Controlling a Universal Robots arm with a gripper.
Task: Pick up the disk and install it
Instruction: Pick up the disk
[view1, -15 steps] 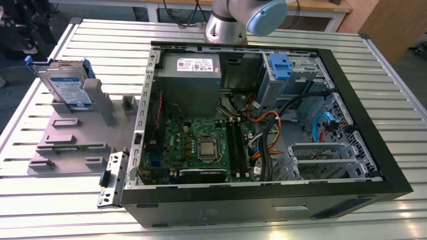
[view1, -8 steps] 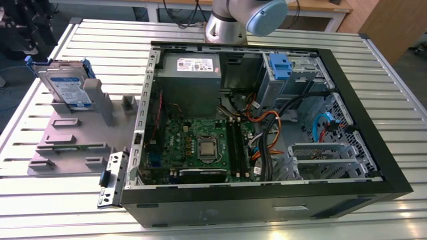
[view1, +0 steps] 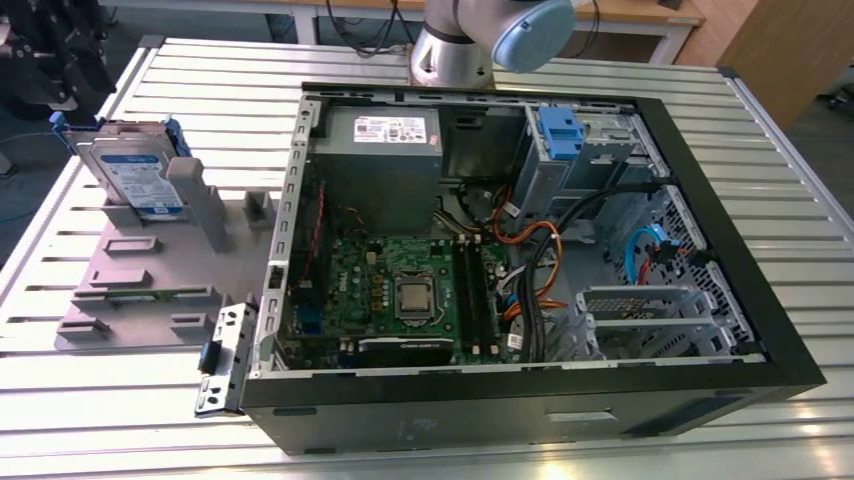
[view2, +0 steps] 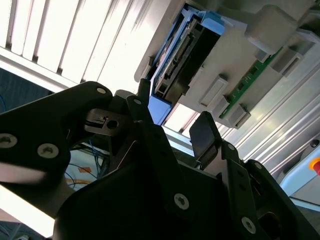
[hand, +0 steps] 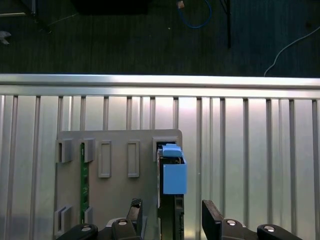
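In the exterior view a big table (view1: 80, 400) of silver slats fills the frame. On it, in the middle and right of the frame, lies an open black computer case (view1: 467, 425). You can look right inside it. At the top middle of the frame stands the bottom part of the robot arm (view1: 467, 40).

Inside the case there is a green board (view1: 400, 290) in the middle and a grey box (view1: 380, 175) above it. On the exterior view's left, just beside the case, a flat grey holder (view1: 134, 290) lies on the table.

The disk (view1: 134, 175) stands upright in a slot of this holder, in the upper left of the frame. It is not in the case.

The wrist views look at the holder from close by. In the first wrist view the dark floor (hand: 100, 35) lies past the table edge, with a blue wire (hand: 197, 20) on it. In both wrist views the black gripper (hand: 172, 220) (view2: 172, 120) is about half open. One of its fingers (hand: 135, 212) is on each side of the disk (hand: 173, 177) (view2: 180, 50). There is a gap on each side, so it grips nothing. A thin green strip (hand: 84, 175) stands in another slot of the holder.

The grey box has a white sticker (view1: 387, 128). The disk has a white and blue label (view1: 140, 180). I cannot read the words on either. A small blue latch (view1: 561, 130) sits in the case at the upper right.
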